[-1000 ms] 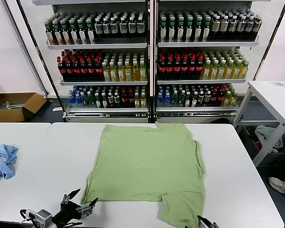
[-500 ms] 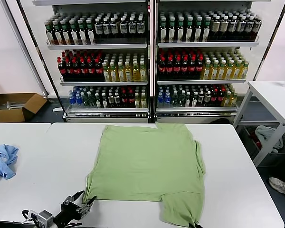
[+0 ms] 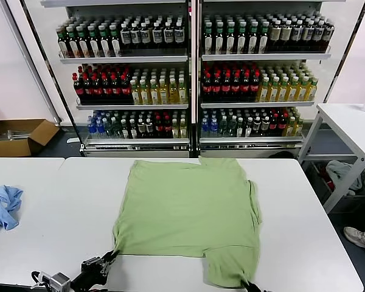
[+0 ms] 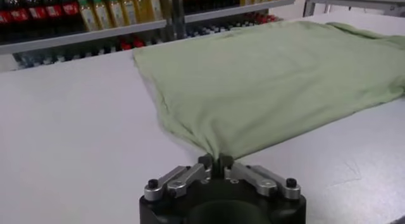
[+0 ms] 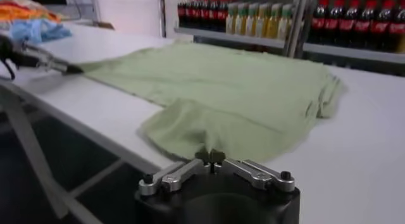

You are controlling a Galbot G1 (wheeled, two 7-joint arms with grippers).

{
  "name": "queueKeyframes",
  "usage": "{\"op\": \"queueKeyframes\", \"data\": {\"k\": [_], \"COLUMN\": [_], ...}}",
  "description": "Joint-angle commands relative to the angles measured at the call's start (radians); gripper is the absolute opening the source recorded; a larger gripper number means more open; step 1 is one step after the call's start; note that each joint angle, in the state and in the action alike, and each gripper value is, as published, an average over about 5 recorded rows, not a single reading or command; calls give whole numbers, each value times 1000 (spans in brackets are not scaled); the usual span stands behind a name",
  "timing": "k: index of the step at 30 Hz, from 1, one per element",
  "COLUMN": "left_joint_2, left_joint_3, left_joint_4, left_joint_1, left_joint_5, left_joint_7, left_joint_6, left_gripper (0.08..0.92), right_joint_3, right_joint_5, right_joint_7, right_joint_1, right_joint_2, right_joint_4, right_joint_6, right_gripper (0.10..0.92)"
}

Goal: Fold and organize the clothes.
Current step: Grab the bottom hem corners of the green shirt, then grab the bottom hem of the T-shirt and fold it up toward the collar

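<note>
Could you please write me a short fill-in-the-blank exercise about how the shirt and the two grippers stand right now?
1. The left gripper is shut on a near corner of the ____ shirt.
2. The right gripper is ____ on the shirt's near edge.
3. The shirt lies on a ____ table.
4. A crumpled ____ cloth lies apart from the shirt, far off on the robot's left.

Missing words: green; shut; white; blue

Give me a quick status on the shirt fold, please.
Left gripper shut on green shirt near-left corner. Right gripper shut on near-right hem. Shirt flat on table. Nothing in the way.
</note>
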Motion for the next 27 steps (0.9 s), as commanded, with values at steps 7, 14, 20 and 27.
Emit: {"op": "queueKeyframes", "data": {"k": [7, 14, 20, 27], "left_joint_2": [-20, -12, 20, 43], "left_joint_3": [-37, -71, -70, -52], "left_joint_4": [-138, -215, -188, -88], "left_joint_1": [50, 105, 43, -115], "left_joint_5": [-11, -13, -44, -91], "left_joint_7": [1, -2, 1, 5], "left_joint_6": [-7, -3, -8, 1], "left_gripper": [89, 89, 89, 88], "right_joint_3": [14, 31, 21, -18], "right_joint_5": [167, 192, 244, 316], "right_joint_7": [-44, -83, -51, 18], "right_joint_1": [-35, -93, 5, 283], "right_joint_2": [13, 35, 19, -7], "right_joint_4": [36, 46, 17, -62], "right_joint_6": [86, 134, 125, 65], "right_gripper": [107, 107, 107, 107]}}
